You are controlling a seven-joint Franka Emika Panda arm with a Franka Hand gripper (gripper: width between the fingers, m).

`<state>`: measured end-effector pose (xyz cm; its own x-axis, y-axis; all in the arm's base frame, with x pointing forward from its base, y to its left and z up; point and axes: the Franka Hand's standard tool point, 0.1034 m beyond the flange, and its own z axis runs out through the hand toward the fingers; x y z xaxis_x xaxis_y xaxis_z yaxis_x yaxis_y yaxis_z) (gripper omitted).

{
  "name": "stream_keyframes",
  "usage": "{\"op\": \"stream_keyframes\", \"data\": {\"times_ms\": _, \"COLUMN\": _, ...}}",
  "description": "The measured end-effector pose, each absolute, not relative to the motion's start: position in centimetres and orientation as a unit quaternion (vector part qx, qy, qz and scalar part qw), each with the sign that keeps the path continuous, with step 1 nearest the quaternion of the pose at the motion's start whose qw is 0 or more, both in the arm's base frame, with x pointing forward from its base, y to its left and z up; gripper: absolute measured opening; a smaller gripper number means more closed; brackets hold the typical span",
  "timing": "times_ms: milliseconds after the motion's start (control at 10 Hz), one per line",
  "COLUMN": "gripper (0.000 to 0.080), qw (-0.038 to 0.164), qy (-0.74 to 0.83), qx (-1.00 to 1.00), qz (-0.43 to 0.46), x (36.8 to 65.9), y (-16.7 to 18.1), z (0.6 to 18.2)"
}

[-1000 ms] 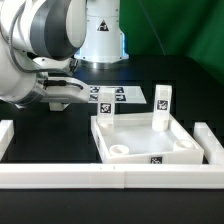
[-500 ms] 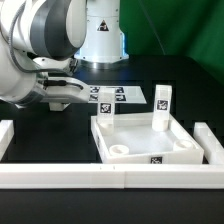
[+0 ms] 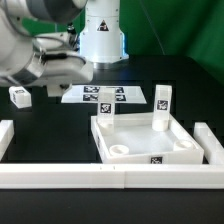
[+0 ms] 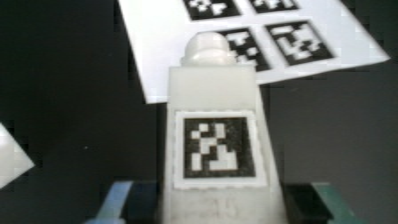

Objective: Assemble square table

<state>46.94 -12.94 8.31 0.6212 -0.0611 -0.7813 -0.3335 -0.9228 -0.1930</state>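
Tray top (image 3: 130, 160) w/ 2 upright legs (image 3: 161, 103)

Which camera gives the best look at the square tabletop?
The exterior view. It shows the whole tabletop, with its raised rim, a front corner socket and two upright legs at its far corners. The wrist view shows none of it, only another leg close up, with the marker board beyond it.

You see a white leg (image 4: 217, 90) gripped at its wide end between the two fingers (image 4: 125, 200). Its black-and-white tag (image 4: 217, 150) faces you. Its rounded tip overlaps the marker board (image 4: 160, 30), which lies on the black surface (image 4: 71, 110).
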Motion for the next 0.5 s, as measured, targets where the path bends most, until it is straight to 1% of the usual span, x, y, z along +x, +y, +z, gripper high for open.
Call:
{"op": "stream_keyframes", "data": {"times_ms": 100, "gripper": 0.0291, "qw": 0.156, "qy": 0.112, "qx": -0.887, "qz": 0.42, "x": 48.0, "y": -11.9, "z": 10.2}}
{"op": "stream_keyframes", "data": {"times_ms": 200, "gripper": 0.0291, "qw": 0.137, "qy": 0.123, "qx": -0.906, "qz": 0.382, "x": 49.2, "y": -10.2, "z": 12.2}}
{"op": "stream_keyframes", "data": {"times_ms": 300, "gripper": 0.0291, "qw": 0.126, "qy": 0.132, "qx": -0.931, "qz": 0.317, "x": 49.7, "y": -8.0, "z": 14.0}}
{"op": "stream_keyframes", "data": {"times_ms": 400, "gripper": 0.0291, "qw": 0.12, "qy": 0.137, "qx": -0.936, "qz": 0.302, "x": 49.1, "y": -6.2, "z": 15.1}}
{"op": "stream_keyframes", "data": {"times_ms": 500, "gripper": 0.0291, "qw": 0.109, "qy": 0.139, "qx": -0.948, "qz": 0.266, "x": 51.1, "y": -5.2, "z": 15.7}}
